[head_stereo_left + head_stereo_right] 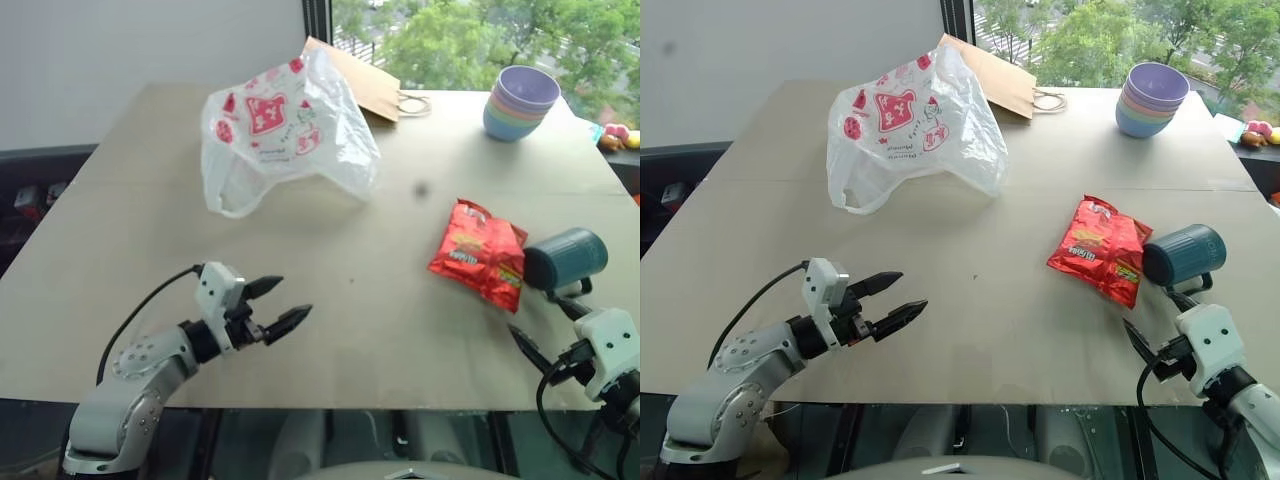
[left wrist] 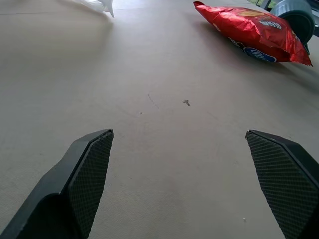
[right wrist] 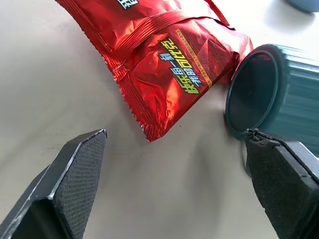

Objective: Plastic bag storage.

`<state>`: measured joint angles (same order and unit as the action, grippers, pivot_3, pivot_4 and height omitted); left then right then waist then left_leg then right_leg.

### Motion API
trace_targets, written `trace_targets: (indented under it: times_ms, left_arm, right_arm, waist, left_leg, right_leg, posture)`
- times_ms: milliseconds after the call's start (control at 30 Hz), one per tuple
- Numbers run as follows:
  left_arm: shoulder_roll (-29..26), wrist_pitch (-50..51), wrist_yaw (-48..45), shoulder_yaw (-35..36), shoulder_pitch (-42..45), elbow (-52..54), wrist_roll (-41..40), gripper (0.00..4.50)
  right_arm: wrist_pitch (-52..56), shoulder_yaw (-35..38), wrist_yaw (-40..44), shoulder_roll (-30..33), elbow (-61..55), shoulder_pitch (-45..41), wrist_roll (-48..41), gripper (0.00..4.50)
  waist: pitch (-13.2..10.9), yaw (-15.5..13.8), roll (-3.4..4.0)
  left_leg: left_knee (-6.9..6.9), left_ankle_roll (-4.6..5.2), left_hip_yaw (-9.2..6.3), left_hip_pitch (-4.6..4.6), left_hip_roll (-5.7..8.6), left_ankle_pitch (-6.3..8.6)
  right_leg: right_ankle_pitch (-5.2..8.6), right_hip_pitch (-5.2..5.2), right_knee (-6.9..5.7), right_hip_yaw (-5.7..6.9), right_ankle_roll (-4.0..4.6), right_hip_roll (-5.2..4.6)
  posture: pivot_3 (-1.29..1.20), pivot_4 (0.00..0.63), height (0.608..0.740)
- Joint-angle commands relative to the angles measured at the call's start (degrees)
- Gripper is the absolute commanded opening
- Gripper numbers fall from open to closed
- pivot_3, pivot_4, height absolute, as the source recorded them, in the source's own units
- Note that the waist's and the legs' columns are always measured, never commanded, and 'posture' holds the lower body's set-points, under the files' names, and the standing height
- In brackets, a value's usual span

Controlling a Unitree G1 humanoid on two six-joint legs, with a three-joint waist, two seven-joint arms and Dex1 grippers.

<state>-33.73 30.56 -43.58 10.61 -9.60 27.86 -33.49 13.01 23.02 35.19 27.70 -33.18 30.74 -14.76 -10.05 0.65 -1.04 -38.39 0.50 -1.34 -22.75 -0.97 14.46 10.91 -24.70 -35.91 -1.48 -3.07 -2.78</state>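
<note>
Grippers come first, at the near edge of the table (image 1: 120, 260). The left gripper (image 1: 275, 306) hovers low over the bare wood with its two black fingers spread wide and nothing between them. The right gripper (image 1: 1148, 338) waits at the near right corner, also wide open and empty; in its wrist view the red snack packet (image 3: 164, 59) and the mouth of the dark green cup (image 3: 271, 94), which lies on its side, are just ahead of the fingers.

A little farther, the snack packet lies flat, touching or almost touching the cup. Only the cup is a bystander for this job.

Farther still, left of the middle and well apart from both grippers, stands the plastic bag (image 1: 285, 135). It is thin, crinkly and half transparent, white with red squares and small red marks. It is not flat: it is puffed up like a small tent, with its open mouth hanging toward the near left side. Just behind it lies the brown paper bag (image 1: 365, 80), and on the far right is a stack of pastel bowls (image 1: 520, 100).

The task seems to be at its start; the bag is not yet touched. The next move probably calls for a long reach forward by the left arm, then a pinch on a fold or a handle. Such light film may slide or collapse when pushed, so a gentle approach is wise.
</note>
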Motion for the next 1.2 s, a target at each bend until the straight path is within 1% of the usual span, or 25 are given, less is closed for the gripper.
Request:
trace_targets:
  times_ms: [33, 133, 200, 267, 333, 400, 467, 567, 633, 733, 867, 967, 1100, 1200]
  left_arm:
    - [-0.03, -0.95, 1.03, 0.71, 1.76, 2.21, -0.52, 4.44]
    - [1.51, -0.9, 4.77, 1.91, 7.63, -0.07, -0.48, 4.44]
    - [1.79, -0.94, 5.8, 2.88, 10.9, -1.63, -0.82, 4.44]
    - [0.79, -0.66, 6.09, 2.89, 14.3, -3.93, 0.01, 4.44]
    - [0.0, -0.4, 6.06, 2.58, 16.25, -5.75, 0.68, 4.44]
    - [-0.93, -0.97, 7.04, 2.13, 19.71, -9.86, 3.03, 4.44]
    - [-2.37, -3.33, 7.67, 0.4, 23.95, -15.53, 7.61, 4.44]
    - [-4.04, -9.04, 9.7, -3.89, 31.24, -26.36, 16.94, 4.44]
    - [-5.04, -14.07, 9.4, -6.82, 35.01, -32.1, 22.13, 4.44]
    - [-6.08, -21.19, 7.54, -10.43, 40.24, -39.76, 27.51, 4.44]
    - [-6.13, -27.56, 5.08, -12.32, 46.19, -47.18, 30.44, 4.44]
    - [-5.86, -30.83, 4.31, -12.98, 48.93, -51.08, 32.02, 4.44]
    - [-6.15, -36.04, 6.07, -14.63, 52.84, -56.74, 36.82, 4.44]
    - [-7.42, -42.05, 8.38, -17.66, 57.09, -62.78, 43.13, 4.44]
  right_arm:
    - [-2.37, 1.31, 0.8, -0.28, -1.89, 0.75, -1.9, 4.5]
    - [-3.56, 0.76, 2.16, -2.35, -6.45, 1.75, -7.39, 4.5]
    - [-1.61, 0.94, 2.63, -1.69, -9.66, 0.59, -12.0, 4.5]
    - [-0.22, 1.0, 2.05, -0.76, -13.15, -2.02, -16.44, 4.5]
    - [1.03, 0.9, 1.15, 0.09, -14.93, -3.52, -18.4, 4.5]
    - [2.11, -0.18, 0.45, 1.31, -17.12, -5.74, -19.76, 4.5]
    - [3.18, -1.7, -0.33, 2.42, -19.34, -7.93, -20.99, 4.5]
    - [4.95, -4.22, -2.16, 3.54, -22.1, -10.57, -21.74, 4.5]
    - [5.82, -5.47, -3.69, 3.78, -23.4, -12.22, -21.75, 4.5]
    - [6.91, -6.97, -6.07, 3.86, -24.41, -14.94, -21.58, 4.5]
    - [8.03, -8.74, -9.37, 3.33, -25.45, -18.29, -21.71, 4.5]
    - [8.26, -9.61, -10.5, 3.19, -25.97, -18.58, -21.43, 4.5]
    - [7.66, -10.71, -11.46, 2.77, -26.54, -18.16, -20.77, 4.5]
    - [7.03, -11.28, -11.51, 2.54, -26.67, -17.7, -20.27, 4.5]
  waist:
    - [0.0, -0.01, 0.0]
    - [-0.01, -0.58, 0.02]
    - [0.0, -0.43, 0.02]
    - [0.0, 0.03, 0.02]
    - [0.01, 0.34, -0.01]
    - [0.0, 0.12, 0.0]
    - [-0.03, -0.1, -0.06]
    - [-0.02, -0.43, -0.1]
    - [-0.02, -0.49, -0.12]
    - [-0.04, -0.44, -0.17]
    - [-0.06, -0.42, -0.21]
    - [-0.06, -0.38, -0.21]
    - [-0.06, -0.28, -0.21]
    - [-0.06, -0.34, -0.24]
  left_leg:
    - [0.0, 0.0, 0.0, 0.0, 0.0, 0.0]
    - [0.0, 0.0, -0.1, -0.03, 0.0, 0.0]
    - [-0.02, 0.0, -0.06, -0.01, 0.02, 0.0]
    - [-0.02, 0.01, -0.04, 0.04, 0.03, 0.0]
    - [-0.02, 0.01, -0.01, 0.05, 0.01, 0.0]
    - [-0.01, 0.01, -0.03, 0.05, 0.01, -0.01]
    - [0.0, 0.01, -0.09, 0.02, 0.04, -0.01]
    - [-0.01, 0.01, -0.15, -0.01, 0.15, -0.01]
    - [-0.01, 0.01, -0.18, -0.01, 0.2, -0.01]
    - [-0.01, 0.01, -0.15, -0.05, 0.24, -0.01]
    - [-0.01, 0.01, -0.17, -0.07, 0.24, -0.01]
    - [-0.01, 0.02, -0.17, -0.07, 0.24, -0.01]
    - [-0.01, 0.02, -0.16, -0.07, 0.24, -0.01]
    - [-0.02, 0.02, -0.18, -0.08, 0.24, -0.01]
  right_leg:
    - [0.0, 0.0, 0.0, 0.0, 0.0, 0.0]
    - [0.0, 0.02, 0.0, 0.07, 0.0, 0.0]
    - [0.0, 0.03, -0.01, 0.06, -0.01, 0.03]
    - [-0.01, 0.06, -0.01, 0.04, -0.01, 0.03]
    - [-0.01, 0.06, -0.01, 0.01, -0.02, 0.1]
    - [-0.01, 0.06, -0.01, 0.01, -0.01, 0.11]
    - [-0.01, 0.05, -0.02, 0.04, 0.0, 0.13]
    - [-0.01, 0.09, -0.01, 0.04, -0.01, 0.12]
    - [-0.02, 0.12, 0.0, 0.01, -0.01, 0.1]
    - [-0.02, 0.12, 0.03, -0.01, -0.02, 0.07]
    - [-0.03, 0.1, 0.03, 0.0, -0.02, 0.06]
    - [-0.04, 0.1, 0.01, 0.0, -0.04, 0.06]
    - [-0.16, 0.1, 0.01, -0.01, -0.24, 0.06]
    - [-0.17, 0.11, 0.0, 0.01, -0.26, 0.06]
  posture:
    - [0.0, 0.15, 0.74]
    - [0.0, 0.15, 0.74]
    - [0.0, 0.15, 0.74]
    - [0.0, 0.15, 0.74]
    - [0.0, 0.15, 0.74]
    - [0.0, 0.15, 0.74]
    - [0.0, 0.15, 0.74]
    - [0.0, 0.15, 0.74]
    - [0.0, 0.15, 0.74]
    - [0.0, 0.15, 0.74]
    - [0.0, 0.15, 0.74]
    - [0.0, 0.15, 0.74]
    - [0.0, 0.15, 0.74]
    - [0.0, 0.15, 0.74]
